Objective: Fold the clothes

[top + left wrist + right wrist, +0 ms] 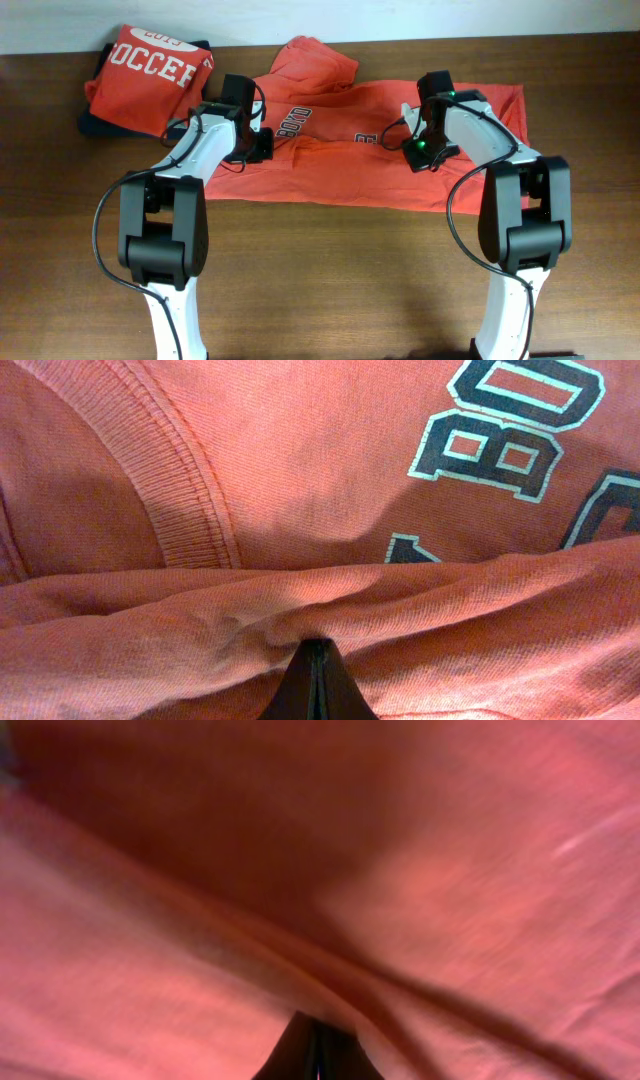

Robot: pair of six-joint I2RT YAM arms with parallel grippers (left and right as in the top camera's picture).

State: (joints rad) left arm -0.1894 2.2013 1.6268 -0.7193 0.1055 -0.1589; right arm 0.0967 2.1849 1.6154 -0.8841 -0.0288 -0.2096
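mid-fold: i have left gripper [316, 665] and right gripper [318, 1038] clamped on the spread t-shirt [340, 172]; next, hold left gripper still, draw fold out to the right with right gripper.

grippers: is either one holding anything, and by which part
Both pinch the spread T-shirt: left gripper a fold near the collar, right gripper a fold farther along.
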